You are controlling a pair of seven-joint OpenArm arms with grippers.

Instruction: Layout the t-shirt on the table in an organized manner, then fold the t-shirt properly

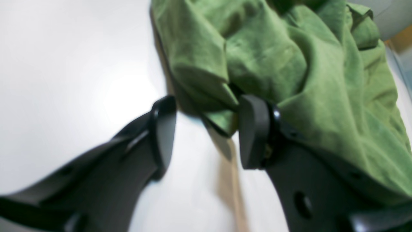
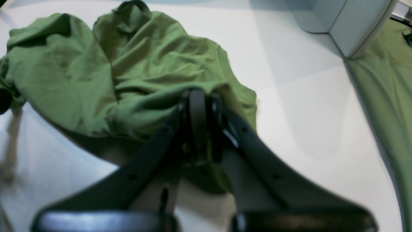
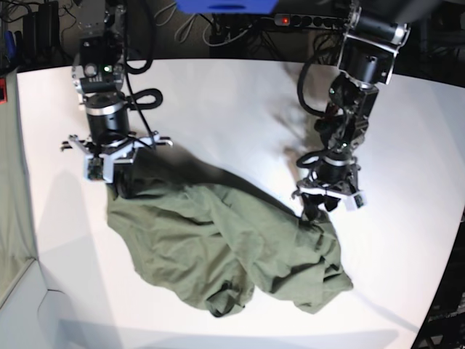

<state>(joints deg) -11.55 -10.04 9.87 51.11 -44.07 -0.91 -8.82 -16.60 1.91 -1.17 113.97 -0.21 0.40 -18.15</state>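
The olive-green t-shirt [image 3: 218, 247] lies crumpled on the white table [image 3: 232, 116], bunched toward the front. My right gripper [image 3: 120, 185] stands at the shirt's far left corner. In the right wrist view that gripper [image 2: 199, 100] is shut on a pinch of the t-shirt [image 2: 128, 64], which stretches away from the fingertips. My left gripper [image 3: 320, 211] is at the shirt's far right edge. In the left wrist view it [image 1: 206, 116] is open, with a hanging fold of the t-shirt [image 1: 289, 64] between the jaws, against the right finger [image 1: 254, 132].
A greenish-grey cloth strip [image 3: 11, 182] hangs along the table's left side, also visible as cloth [image 2: 386, 96] in the right wrist view. A pale grey block [image 2: 347, 19] sits at its near end. Cables and a power strip [image 3: 312, 22] line the back. The table's curved edge [image 3: 443, 276] runs at the right.
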